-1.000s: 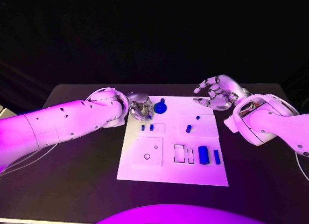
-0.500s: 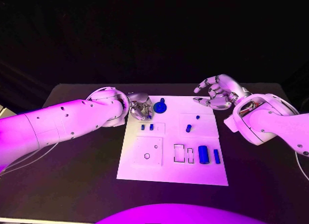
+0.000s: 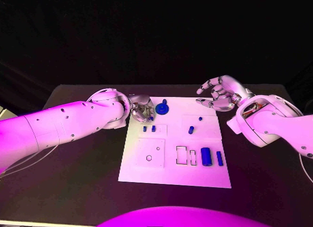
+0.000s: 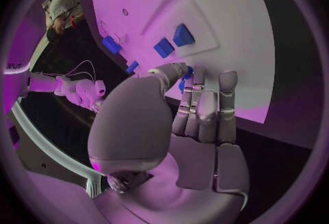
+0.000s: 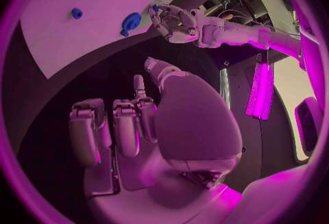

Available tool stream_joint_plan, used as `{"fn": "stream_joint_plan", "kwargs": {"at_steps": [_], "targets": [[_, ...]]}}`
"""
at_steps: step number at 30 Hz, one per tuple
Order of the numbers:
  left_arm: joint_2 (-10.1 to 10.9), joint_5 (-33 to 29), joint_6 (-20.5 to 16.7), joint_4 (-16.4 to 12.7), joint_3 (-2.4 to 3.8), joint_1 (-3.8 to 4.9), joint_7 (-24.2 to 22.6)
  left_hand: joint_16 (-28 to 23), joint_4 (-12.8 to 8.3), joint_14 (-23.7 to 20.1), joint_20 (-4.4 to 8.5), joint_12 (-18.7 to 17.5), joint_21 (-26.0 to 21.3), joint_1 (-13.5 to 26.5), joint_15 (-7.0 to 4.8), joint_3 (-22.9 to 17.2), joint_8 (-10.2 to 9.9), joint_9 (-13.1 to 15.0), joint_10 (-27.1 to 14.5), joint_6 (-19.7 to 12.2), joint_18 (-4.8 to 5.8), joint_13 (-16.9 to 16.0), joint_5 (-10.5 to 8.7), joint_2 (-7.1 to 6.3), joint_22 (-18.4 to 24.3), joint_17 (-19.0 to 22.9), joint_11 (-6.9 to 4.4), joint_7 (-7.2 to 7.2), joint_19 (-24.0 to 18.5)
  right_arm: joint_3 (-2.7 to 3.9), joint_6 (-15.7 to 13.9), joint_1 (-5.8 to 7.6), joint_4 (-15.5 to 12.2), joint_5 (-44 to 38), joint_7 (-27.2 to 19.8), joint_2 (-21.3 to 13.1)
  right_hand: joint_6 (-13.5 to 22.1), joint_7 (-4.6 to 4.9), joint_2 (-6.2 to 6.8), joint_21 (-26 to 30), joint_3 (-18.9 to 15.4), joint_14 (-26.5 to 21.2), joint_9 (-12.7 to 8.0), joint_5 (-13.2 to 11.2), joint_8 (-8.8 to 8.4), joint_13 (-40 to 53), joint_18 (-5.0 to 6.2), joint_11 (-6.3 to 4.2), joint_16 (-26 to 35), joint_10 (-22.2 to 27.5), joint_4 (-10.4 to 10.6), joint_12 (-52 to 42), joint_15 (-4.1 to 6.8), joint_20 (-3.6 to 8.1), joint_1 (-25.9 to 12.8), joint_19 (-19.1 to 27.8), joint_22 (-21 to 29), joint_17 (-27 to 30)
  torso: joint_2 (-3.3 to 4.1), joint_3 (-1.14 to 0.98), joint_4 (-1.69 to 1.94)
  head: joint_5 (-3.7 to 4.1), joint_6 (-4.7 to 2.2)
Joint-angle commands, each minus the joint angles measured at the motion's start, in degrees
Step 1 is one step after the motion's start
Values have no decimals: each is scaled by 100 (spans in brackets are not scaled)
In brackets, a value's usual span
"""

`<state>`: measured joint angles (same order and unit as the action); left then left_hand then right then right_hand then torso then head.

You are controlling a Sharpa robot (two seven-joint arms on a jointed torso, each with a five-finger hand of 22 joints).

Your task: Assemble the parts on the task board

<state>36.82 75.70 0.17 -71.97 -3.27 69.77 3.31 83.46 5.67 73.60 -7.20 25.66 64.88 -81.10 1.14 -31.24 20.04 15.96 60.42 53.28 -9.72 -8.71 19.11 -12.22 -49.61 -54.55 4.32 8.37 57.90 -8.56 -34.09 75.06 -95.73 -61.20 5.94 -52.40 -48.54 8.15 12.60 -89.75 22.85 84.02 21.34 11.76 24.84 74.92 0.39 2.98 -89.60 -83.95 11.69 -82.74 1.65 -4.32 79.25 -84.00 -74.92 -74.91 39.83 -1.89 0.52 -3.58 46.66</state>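
**A:** Task board (image 3: pixel 176 177) sits mid-table (image 3: pixel 74 175), white, long side running away from the robot. Blue parts on it: round knob-like part (image 3: pixel 162 109) at the far edge, two small pegs (image 3: pixel 149 128) just nearer than that, another small peg (image 3: pixel 191 130) toward the right side, a large cylinder (image 3: pixel 206 157) and a slim one (image 3: pixel 219 159) near the near-right corner, beside two empty rectangular slots (image 3: pixel 182 155).

**B:** Hands?

**A:** Left hand (image 3: pixel 142 111) is at the board's far-left corner, just beside the round part, fingers (image 4: pixel 205 109) pressed together and pointing down at the board. Fingertips sit right at something blue in the left wrist view; can't tell if it's pinched or only touched. Right hand (image 3: pixel 220 94) hovers off the board's far-right corner, fingers curled and apart, holding nothing.

**B:** Step?

**A:** Looks like the left hand is working on a small peg beside the round part at the far edge, either grasping or seating it. Most parts look unplaced, so I'd judge it early.

**B:** Next?

**A:** Get a firm pinch on that part, lift it straight, line it up with its socket. Right hand is well placed to steady the board.
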Motion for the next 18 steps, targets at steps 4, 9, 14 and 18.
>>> {"fn": "stream_joint_plan", "kwargs": {"at_steps": [4,9,14,18], "targets": [[3,-33,-40,-13,-3,-6,-68,-22,-16,-26,6,-29,-14,34,-18,-24,-62,-19,34,-60,27,-3,-1,-38,-10,-12,19,2,-23,2,62,-5,-1,-37,-41,2,14,0,-10,12,13,577,-6,29,21,1019,-31,35,10,-148,32,5,-42,-35,56,-589,-1498,-1420,0,-6,-3,-8,5],[14,-48,-56,-20,-3,-6,-74,-20,-27,-29,9,-52,-15,47,-19,-35,-129,-41,51,-116,27,-11,-3,-50,-10,-3,17,10,-21,2,59,-5,0,-37,-41,2,14,0,-10,12,13,577,-6,29,21,1019,-31,35,10,-148,32,5,-42,-35,56,-589,-1498,-1420,1,-4,-4,-10,1],[29,-69,-95,-32,-1,-6,-91,-10,-53,-23,18,-100,-15,75,-28,-56,-287,-97,88,-264,27,-34,-3,-82,-13,-9,5,1,-14,2,57,-5,-1,-37,-40,-1,14,0,-10,12,13,577,-6,29,21,1019,-31,35,10,-148,32,5,-42,-35,56,-589,-1498,-1420,0,-6,-5,-11,2],[38,-83,-127,-45,0,-6,-106,-9,-59,-24,20,-110,-14,82,-31,-61,-328,-113,98,-306,28,-41,-3,-90,-16,-4,1,-8,-11,2,58,-5,-1,-37,-39,-1,14,0,-10,12,13,577,-6,29,21,1019,-31,35,10,-148,32,5,-42,-35,56,-589,-1498,-1420,1,-3,-3,-8,-1]]}}
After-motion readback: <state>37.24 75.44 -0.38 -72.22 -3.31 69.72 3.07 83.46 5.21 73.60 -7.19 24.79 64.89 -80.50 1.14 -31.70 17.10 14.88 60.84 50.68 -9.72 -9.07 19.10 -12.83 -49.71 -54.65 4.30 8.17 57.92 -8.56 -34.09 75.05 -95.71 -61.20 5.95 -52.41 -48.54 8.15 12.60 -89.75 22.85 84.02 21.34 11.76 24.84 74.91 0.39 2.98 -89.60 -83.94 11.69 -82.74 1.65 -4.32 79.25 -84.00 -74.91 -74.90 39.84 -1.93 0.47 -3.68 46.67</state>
